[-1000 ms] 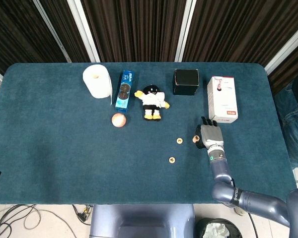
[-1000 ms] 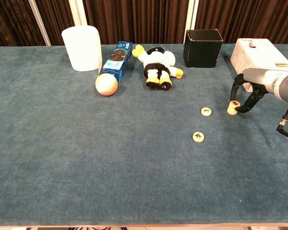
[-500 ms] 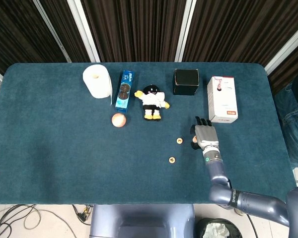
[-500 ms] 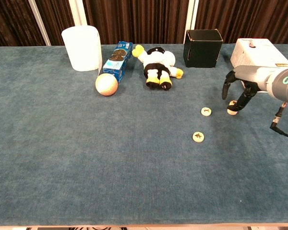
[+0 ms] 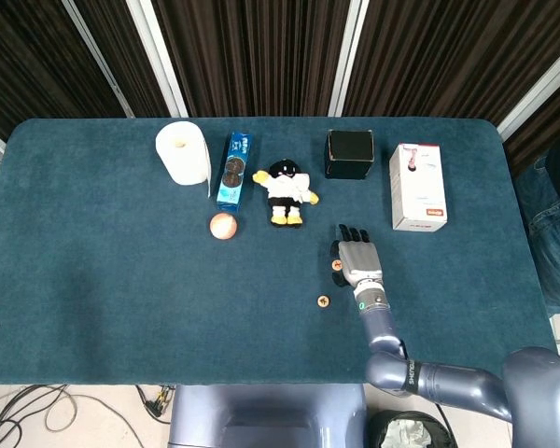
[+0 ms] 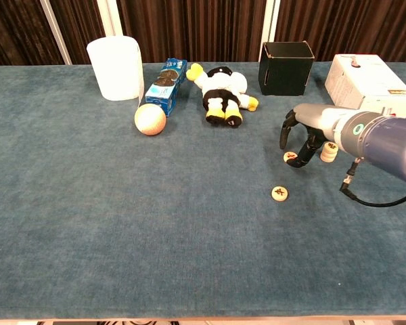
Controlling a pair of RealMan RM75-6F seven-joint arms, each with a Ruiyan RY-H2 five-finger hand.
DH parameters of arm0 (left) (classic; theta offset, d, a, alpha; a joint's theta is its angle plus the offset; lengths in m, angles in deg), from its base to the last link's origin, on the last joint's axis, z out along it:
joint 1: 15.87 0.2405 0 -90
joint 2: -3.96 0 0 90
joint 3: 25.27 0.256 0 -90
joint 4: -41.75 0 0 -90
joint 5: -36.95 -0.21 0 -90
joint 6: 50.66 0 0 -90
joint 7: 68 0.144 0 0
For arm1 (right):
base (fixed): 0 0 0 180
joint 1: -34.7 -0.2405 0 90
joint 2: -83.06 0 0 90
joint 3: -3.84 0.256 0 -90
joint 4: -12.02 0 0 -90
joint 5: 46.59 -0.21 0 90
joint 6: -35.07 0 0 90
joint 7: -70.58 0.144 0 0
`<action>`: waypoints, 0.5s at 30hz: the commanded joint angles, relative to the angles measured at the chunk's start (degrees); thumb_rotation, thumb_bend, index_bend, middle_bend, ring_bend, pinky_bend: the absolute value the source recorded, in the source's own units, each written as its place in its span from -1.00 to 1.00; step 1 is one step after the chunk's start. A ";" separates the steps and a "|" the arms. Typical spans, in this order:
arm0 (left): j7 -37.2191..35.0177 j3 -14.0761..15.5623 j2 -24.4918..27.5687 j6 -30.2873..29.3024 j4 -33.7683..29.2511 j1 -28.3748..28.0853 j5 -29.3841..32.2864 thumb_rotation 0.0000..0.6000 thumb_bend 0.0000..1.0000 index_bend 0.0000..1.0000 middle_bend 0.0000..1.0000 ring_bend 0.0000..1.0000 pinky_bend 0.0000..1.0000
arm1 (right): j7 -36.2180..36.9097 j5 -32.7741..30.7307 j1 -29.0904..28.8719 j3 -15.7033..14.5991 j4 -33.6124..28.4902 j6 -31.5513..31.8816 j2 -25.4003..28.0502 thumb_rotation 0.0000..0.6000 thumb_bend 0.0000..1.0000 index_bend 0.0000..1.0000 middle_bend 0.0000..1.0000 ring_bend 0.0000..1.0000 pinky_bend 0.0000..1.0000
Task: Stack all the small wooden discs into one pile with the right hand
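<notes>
Right hand (image 6: pixel 299 139) arches over a small pale wooden disc (image 6: pixel 291 157), fingers curled down around it but not yet visibly pinching, probably to carry it onto the short stack of discs (image 6: pixel 328 152) just beside. Another loose wooden disc (image 6: pixel 279 193) lies nearer, on open blue cloth-covered table (image 6: pixel 122 223); edges are well away.

Along the far edge of the desk (image 6: pixel 122 223), left to right, stand the paper roll (image 6: pixel 115 68), cookie box (image 6: pixel 166 84), plush toy (image 6: pixel 223 93), open box (image 6: pixel 286 68) and carton (image 6: pixel 369 82). The ball (image 6: pixel 149 119) lies in front of the cookie box. The right robot hand (image 6: pixel 302 135) arches over one disc (image 6: pixel 291 157); the disc stack (image 6: pixel 329 151) sits just right of it, and another disc (image 6: pixel 279 193) lies nearer the front.
</notes>
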 commanded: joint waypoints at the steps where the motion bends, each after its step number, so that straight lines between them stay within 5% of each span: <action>1: -0.33 0.04 0.16 0.13 -0.06 0.02 -0.16 1.00 -0.70 -0.84 -1.00 -1.00 -0.99 | 0.03 0.73 0.09 -0.22 0.58 0.14 -0.33 1.00 -0.19 -0.18 -1.00 -1.00 -1.00; 15: 0.13 0.06 0.02 -0.32 -0.22 0.12 -0.19 1.00 -0.70 -0.84 -1.00 -1.00 -0.99 | 0.57 1.31 1.45 -0.50 0.96 -0.86 0.98 1.00 -0.19 -0.13 -1.00 -1.00 -1.00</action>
